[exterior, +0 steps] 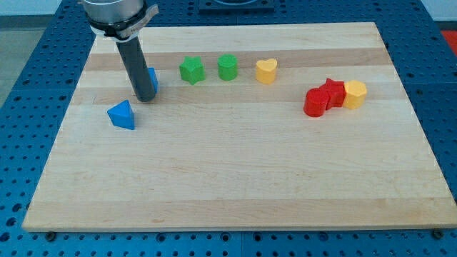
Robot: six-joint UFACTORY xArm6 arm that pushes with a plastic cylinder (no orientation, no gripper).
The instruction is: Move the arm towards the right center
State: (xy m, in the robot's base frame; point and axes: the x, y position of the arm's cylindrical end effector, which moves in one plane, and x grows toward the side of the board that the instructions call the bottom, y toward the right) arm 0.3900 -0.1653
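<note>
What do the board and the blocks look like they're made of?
The board looks like pale wood, matte, with visible grain and plank seams. The blue triangular block and the red blocks look like solid-coloured plastic with a slight sheen, though painted wood can't be excluded.

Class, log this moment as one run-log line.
tip: view's left, against blue block | blue triangle: below-left | goal: right centre, not reached

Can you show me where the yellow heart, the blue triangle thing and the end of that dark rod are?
yellow heart block [266,71], camera view, middle of its top face.
blue triangular block [122,115], camera view, centre of its visible faces.
my tip [145,98], camera view, very bottom end of the dark rod.
</note>
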